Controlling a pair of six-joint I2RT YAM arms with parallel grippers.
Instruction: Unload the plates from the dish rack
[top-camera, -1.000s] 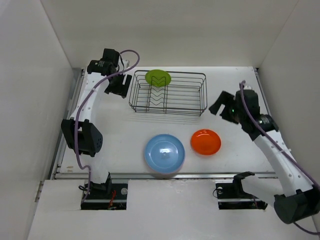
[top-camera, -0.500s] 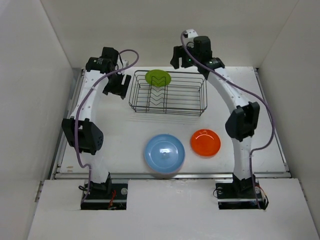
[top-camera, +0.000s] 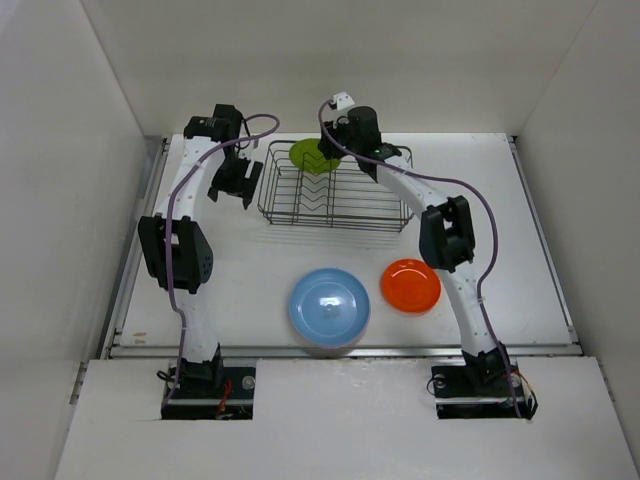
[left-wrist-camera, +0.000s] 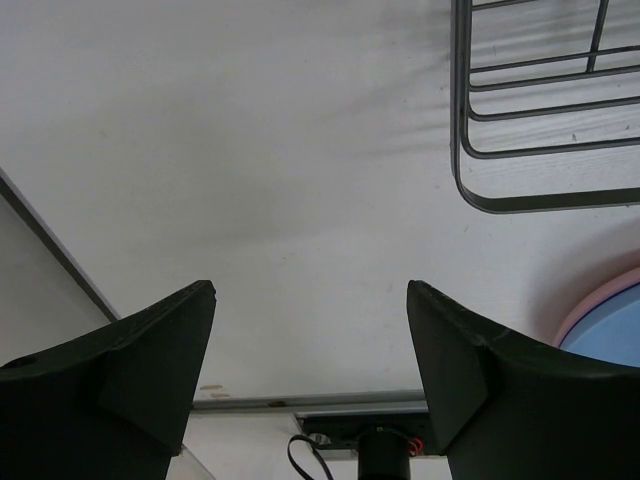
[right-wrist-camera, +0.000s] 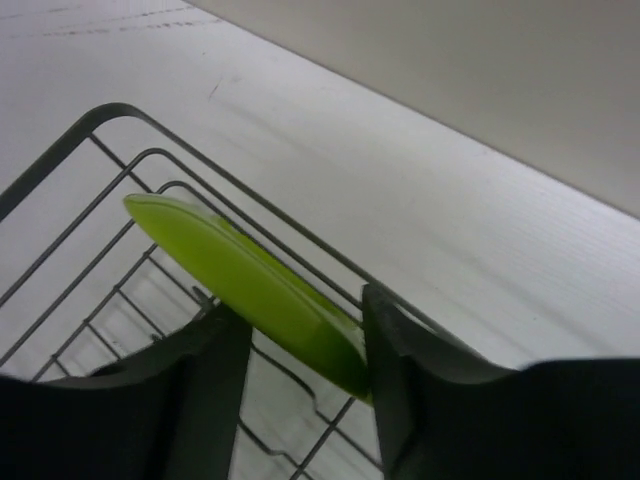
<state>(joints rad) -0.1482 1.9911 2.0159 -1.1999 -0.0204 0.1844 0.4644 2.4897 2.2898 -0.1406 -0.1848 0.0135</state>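
The lime green plate (top-camera: 312, 155) stands on edge in the back left of the dark wire dish rack (top-camera: 335, 226). My right gripper (top-camera: 334, 150) reaches down over the rack's back rim. In the right wrist view its fingers (right-wrist-camera: 305, 305) straddle the green plate's (right-wrist-camera: 250, 275) edge and are closing on it. My left gripper (top-camera: 235, 185) hangs open and empty left of the rack; in its wrist view (left-wrist-camera: 310, 290) only bare table lies between the fingers. The light blue plate (top-camera: 328, 305) lies on the pink plate (left-wrist-camera: 585, 305) at the table's front. The orange plate (top-camera: 411, 284) lies to its right.
The rack's left corner (left-wrist-camera: 470, 190) shows in the left wrist view. White walls enclose the table at the back and on both sides. A metal rail (top-camera: 340, 350) runs along the front edge.
My right arm has swung from the table's right side over to the rack's back, and its fingers now sit around the green plate. My left arm shifted slightly.
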